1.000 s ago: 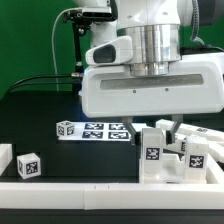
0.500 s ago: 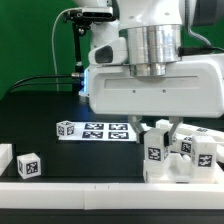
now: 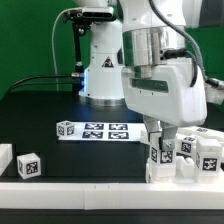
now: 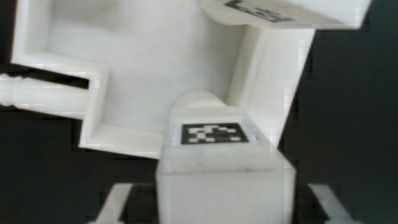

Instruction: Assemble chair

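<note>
Chair (image 3: pixel 192 158) sits on the table (image 3: pixel 40 108), at the exterior view's right. Gripper (image 3: pixel 160 137) straddles its tagged post (image 4: pixel 222 150) — clamped. If I lift while it's half-caught, the post could drag and tip.

Arm bent over, claw aimed straight down.
The white arm (image 3: pixel 105 60) rises at the back and reaches forward toward the exterior view's right. Its grey wrist (image 3: pixel 150 45) stands vertical above the boxy white claw (image 3: pixel 163 138). The two dark fingers (image 3: pixel 156 131) hang down side by side with a gap between them. They clamp a tagged post.
</note>
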Robot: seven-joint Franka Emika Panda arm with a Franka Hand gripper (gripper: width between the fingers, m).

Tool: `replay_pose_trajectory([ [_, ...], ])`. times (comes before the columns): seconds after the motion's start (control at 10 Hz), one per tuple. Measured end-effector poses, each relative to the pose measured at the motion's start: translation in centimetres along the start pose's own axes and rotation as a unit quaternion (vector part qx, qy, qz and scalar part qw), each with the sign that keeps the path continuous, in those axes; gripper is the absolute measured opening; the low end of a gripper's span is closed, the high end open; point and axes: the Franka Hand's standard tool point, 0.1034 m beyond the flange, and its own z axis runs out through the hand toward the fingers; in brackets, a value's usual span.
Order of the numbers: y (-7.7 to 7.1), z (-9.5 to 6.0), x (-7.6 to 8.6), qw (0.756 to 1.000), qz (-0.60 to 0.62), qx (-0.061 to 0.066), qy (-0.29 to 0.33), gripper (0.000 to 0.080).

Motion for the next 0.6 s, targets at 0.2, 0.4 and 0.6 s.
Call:
replay_pose_trajectory([
  [0.2, -0.04, -0.07, -0.12, 0.992, -0.129, -0.004, 0.004, 0.0529],
  [0.4, -0.26, -0.25, -0.5, 0.956, -0.293, -0.016, 0.004, 0.0611],
  [0.6, -0.04, -0.15, -0.28, 0.934, -0.357, -0.016, 0.002, 0.0647],
])
